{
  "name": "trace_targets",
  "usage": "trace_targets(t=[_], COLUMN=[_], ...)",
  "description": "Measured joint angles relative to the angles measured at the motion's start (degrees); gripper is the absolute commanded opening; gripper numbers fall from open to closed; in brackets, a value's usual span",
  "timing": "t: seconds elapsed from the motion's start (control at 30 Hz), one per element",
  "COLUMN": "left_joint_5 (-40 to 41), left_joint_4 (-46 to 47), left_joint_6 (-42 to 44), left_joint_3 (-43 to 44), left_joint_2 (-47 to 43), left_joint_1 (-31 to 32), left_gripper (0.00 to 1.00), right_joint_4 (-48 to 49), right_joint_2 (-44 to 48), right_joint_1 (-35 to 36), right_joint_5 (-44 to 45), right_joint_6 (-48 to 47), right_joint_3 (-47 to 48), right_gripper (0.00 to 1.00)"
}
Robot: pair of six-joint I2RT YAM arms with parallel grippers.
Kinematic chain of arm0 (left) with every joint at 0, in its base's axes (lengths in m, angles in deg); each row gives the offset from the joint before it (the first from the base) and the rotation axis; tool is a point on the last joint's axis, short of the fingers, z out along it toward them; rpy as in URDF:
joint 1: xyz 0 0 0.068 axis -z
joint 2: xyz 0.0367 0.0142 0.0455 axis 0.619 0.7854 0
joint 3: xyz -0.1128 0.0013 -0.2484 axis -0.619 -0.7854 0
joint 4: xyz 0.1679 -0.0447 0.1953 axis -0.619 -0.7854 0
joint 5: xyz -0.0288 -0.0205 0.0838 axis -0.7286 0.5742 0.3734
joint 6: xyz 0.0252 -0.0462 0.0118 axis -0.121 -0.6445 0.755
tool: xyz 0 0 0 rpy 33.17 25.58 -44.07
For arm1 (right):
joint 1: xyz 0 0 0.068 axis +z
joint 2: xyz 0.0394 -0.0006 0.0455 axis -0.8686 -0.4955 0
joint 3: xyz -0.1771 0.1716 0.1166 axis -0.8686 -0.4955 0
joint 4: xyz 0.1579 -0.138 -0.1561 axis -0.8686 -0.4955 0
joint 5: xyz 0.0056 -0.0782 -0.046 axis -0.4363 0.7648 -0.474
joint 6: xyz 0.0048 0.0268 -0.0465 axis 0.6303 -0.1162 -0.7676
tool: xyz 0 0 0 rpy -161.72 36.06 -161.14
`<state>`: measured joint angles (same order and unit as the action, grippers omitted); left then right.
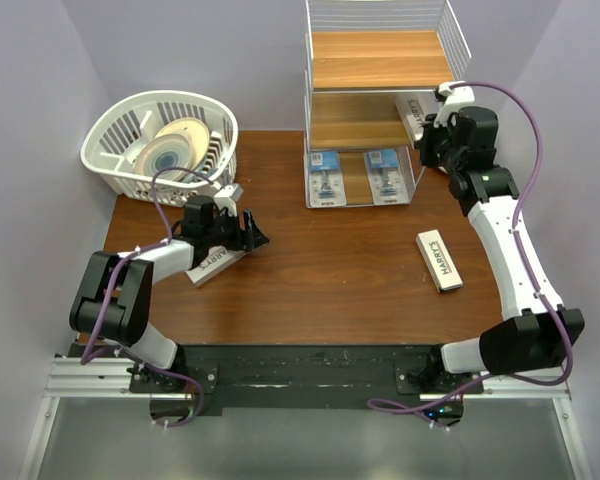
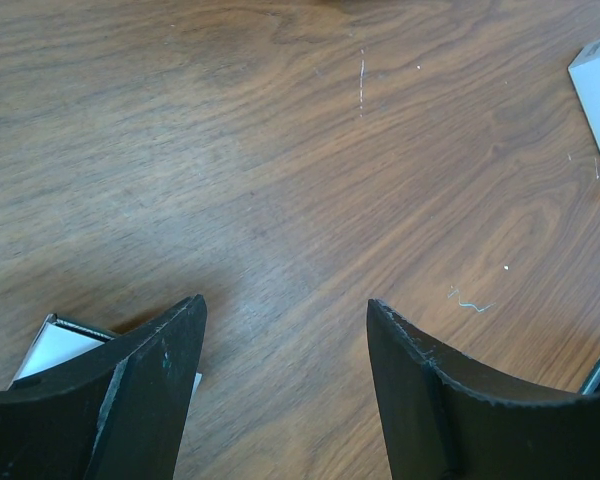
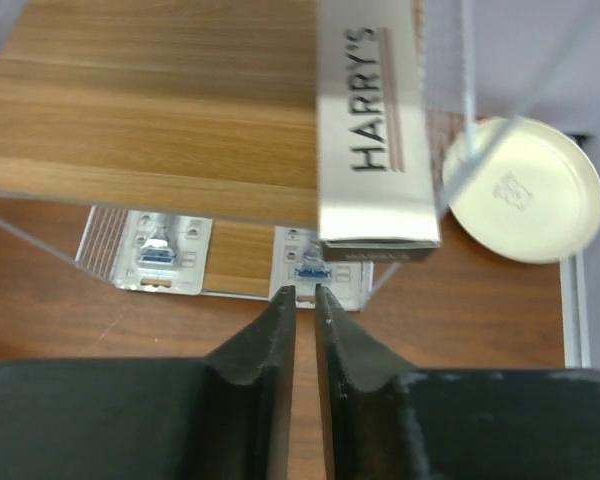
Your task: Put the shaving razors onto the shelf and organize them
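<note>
At ten o'clock, tight in the far left corner of the desk (image 1: 330, 290): white slatted basket (image 1: 115, 150) holding cream plates (image 1: 175, 145). Just inward at nine o'clock, left end effector (image 1: 258, 234) spread wide over bare wood, gripping nothing. Under its wrist, near-left HARRY'S box (image 1: 212, 262), flat on the desk, one corner peeking behind the left finger in the wrist view. Open wood from there through the centre down to the six o'clock edge.

At twelve o'clock, against the far edge, the shelf (image 1: 375, 60). On its bottom tier, left blister pack (image 1: 324, 178) and right blister pack (image 1: 386, 176), side by side at the front lip, a gap between them. On the middle tier, shelved HARRY'S box (image 3: 375, 120), lengthwise along the right edge just beside the wire side, near end jutting slightly past the front lip; the tier's left part bare. Right end effector (image 3: 304, 305) closed to a thin slit, empty, just short of that box's near left corner, apart from it.

At three o'clock, loose HARRY'S box (image 1: 440, 260), flat and angled, beside the right forearm.
</note>
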<state>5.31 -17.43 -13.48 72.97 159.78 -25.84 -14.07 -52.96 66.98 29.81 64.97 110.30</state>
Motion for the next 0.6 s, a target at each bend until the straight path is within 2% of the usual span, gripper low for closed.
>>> trace_targets(t=[0.13,0.3,0.6], left_joint_5=[0.0,0.1,0.4], left_joint_4=[0.0,-0.1,-0.7], left_joint_6=[0.0,0.0,0.0], left_joint_3=[0.0,0.0,0.0], left_joint_2=[-0.3,-1.2,-1.5], left_joint_1=[0.0,0.0,0.0], left_gripper=[0.7,0.7,0.71], right_joint_4=[2.1,4.3,5.3], right_joint_2=[-2.3,-6.2,-10.6], right_joint_1=[0.2,0.5,1.6], right_joint_5=[-4.6,-5.5,0.5], right_joint_6=[1.0,1.6,3.8], right_joint_3=[0.7,1.7,2.1], right_gripper=[0.01,0.0,0.0])
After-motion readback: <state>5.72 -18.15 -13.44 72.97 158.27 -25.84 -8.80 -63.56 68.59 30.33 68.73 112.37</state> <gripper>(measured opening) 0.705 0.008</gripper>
